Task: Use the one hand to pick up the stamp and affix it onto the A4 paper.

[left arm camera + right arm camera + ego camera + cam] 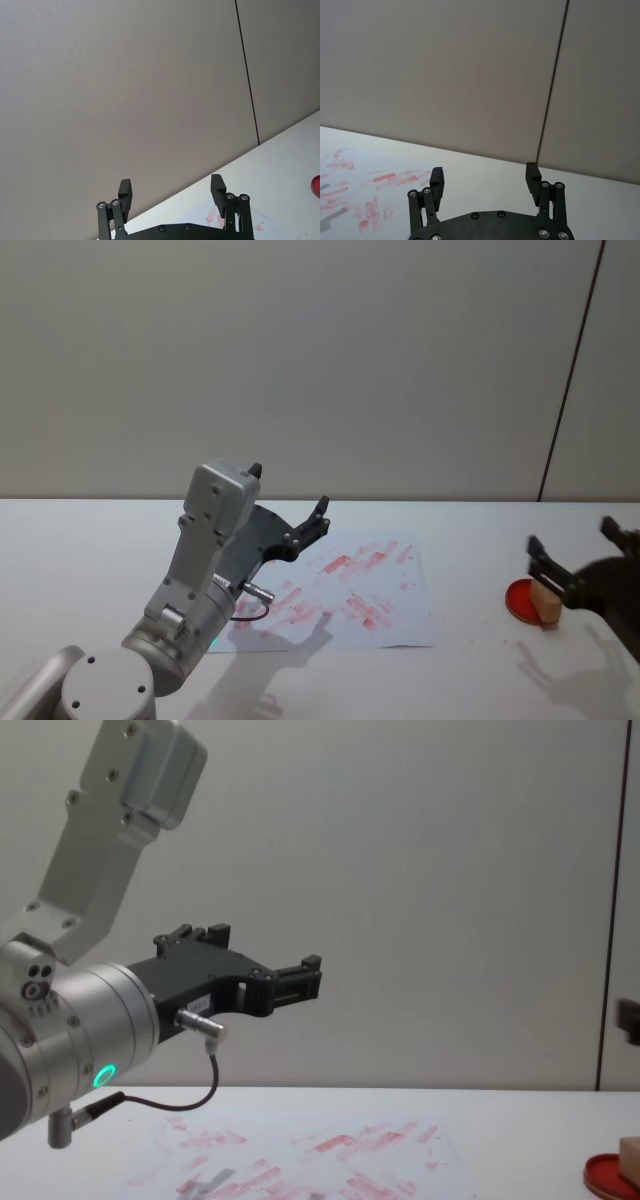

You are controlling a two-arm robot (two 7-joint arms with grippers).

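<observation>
The stamp [546, 606] sat on a red ink pad [517, 598] right of the A4 paper [350, 590], the right gripper [572, 540] hovering spread just above it, while the left gripper [289, 490] hung spread over the paper.

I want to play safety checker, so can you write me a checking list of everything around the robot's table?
Surface: white table, flat and bare at the left.
Job's things: A4 paper lies flat mid-table, covered in red prints; stamp stands on the red ink pad, right of the paper, not gripped.
Clutter: nothing seen.
Grippers: right gripper open, close by the stamp, holding nothing; left gripper open, raised above the paper.
Cables: black cable loops from the left wrist, hanging above the table.
Surroundings: plain wall with a dark vertical seam.
</observation>
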